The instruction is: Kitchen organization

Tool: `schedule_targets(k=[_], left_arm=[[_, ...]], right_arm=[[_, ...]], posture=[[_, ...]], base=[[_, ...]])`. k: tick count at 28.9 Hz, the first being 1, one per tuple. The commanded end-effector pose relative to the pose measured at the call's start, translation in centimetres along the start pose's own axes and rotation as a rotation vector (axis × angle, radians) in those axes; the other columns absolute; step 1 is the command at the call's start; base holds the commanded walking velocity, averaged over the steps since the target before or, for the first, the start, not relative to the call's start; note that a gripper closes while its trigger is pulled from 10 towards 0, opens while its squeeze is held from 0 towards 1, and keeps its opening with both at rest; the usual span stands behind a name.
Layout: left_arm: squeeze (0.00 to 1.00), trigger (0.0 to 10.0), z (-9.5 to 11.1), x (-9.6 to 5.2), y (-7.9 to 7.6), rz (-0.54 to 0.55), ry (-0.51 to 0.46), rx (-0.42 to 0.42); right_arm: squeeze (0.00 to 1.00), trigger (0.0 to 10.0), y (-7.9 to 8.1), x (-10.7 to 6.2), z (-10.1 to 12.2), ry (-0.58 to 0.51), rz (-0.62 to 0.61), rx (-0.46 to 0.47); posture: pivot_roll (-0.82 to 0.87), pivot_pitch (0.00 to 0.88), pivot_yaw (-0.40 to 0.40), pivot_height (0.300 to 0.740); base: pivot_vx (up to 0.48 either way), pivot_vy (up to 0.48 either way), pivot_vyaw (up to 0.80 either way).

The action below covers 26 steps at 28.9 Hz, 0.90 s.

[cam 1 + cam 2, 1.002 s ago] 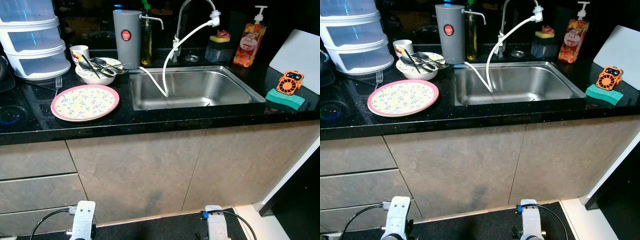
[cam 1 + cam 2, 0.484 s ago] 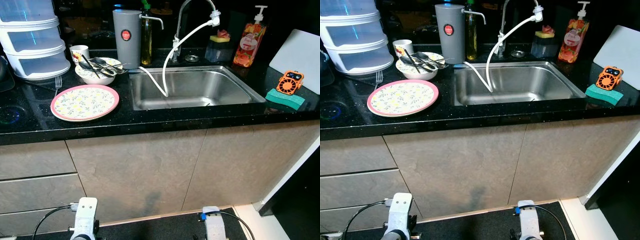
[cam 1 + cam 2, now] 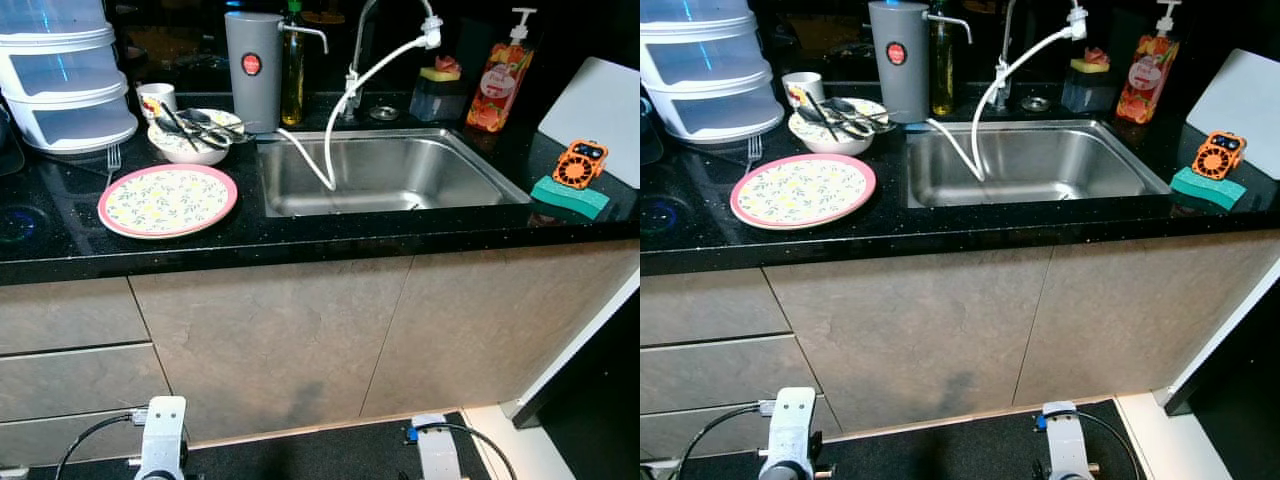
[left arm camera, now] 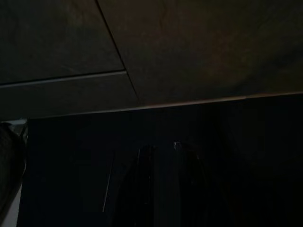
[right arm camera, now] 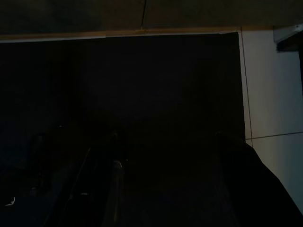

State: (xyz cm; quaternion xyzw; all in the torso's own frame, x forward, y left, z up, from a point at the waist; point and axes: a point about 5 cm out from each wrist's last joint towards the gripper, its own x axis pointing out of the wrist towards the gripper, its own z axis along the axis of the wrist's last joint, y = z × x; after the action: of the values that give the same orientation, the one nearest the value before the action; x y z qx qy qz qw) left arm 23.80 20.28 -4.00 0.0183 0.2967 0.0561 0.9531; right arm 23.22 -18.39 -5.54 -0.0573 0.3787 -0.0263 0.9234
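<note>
A pink-rimmed floral plate lies on the black counter left of the steel sink. Behind it stand a bowl holding several pieces of cutlery and a small cup. A fork lies beside the plate. My left arm and right arm hang idle low in front of the cabinet. In the dark wrist views the left gripper and right gripper point at the dark floor mat.
Stacked clear containers stand at the far left. A grey filter jug, an oil bottle, a white hose and a soap bottle line the back. A green sponge, orange gadget and white board sit right.
The head camera has shifted a little, so the counter sits slightly higher in view. Nothing on the counter has moved, and both arms still hang low.
</note>
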Motion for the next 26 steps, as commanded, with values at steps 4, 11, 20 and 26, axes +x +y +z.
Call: schedule_targets(k=[4, 11, 20, 26], left_arm=[[0.00, 10.0, -0.7, -0.2, 0.3, 0.013, 0.028, -0.001], [0.00, 10.0, -0.7, -0.3, -0.2, -0.026, 0.012, 0.008], [0.00, 10.0, -1.1, -0.4, -0.4, -0.032, 0.029, 0.037], [0.00, 10.0, -1.2, -0.4, -0.1, -0.006, 0.038, 0.028]], right_arm=[[0.00, 10.0, 0.1, -0.1, -0.5, 0.026, 0.001, -0.003], [0.00, 10.0, 0.7, -0.1, -0.2, -0.006, 0.025, 0.023], [0.00, 10.0, 2.2, 0.0, 0.5, -0.025, 0.053, 0.005], [0.00, 10.0, 1.5, 0.0, 0.0, -0.004, 0.006, -0.035]], posture=[[0.00, 0.139, -0.028, 0.740], [0.00, 0.141, -0.028, 0.740], [0.00, 0.134, -0.029, 0.740], [0.00, 0.144, -0.027, 0.740]], base=[[0.000, 0.000, 0.00], [0.000, 0.000, 0.00], [0.000, 0.000, 0.00], [0.000, 0.000, 0.00]])
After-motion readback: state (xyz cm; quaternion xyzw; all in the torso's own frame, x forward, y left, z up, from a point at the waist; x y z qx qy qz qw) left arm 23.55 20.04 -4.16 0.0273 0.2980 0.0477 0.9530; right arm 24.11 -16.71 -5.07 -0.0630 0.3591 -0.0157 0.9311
